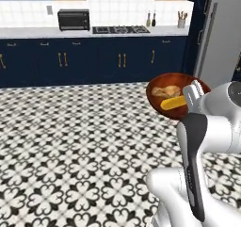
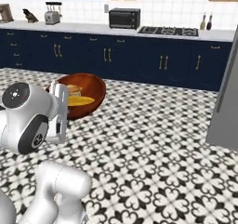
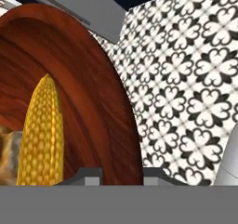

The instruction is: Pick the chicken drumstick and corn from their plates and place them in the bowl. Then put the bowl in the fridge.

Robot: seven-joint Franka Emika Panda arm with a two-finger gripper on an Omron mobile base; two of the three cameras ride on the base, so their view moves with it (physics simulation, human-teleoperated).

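Left base view shows the gripper (image 1: 192, 95) pinching the rim of the bowl (image 1: 159, 106), corn (image 1: 173, 102) and chicken drumstick (image 1: 165, 92) inside, carried above the floor; next it likely needs bringing to the fridge (image 1: 221, 37).

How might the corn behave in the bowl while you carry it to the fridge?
The corn is a rounded, bumpy cob, so it could roll if the bowl tilts. The deep glossy wall probably keeps it in, and the chicken drumstick beside it may block it.

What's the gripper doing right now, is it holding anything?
Gripper: shut on the rim of the bowl, carried above the floor with the corn and chicken drumstick inside.
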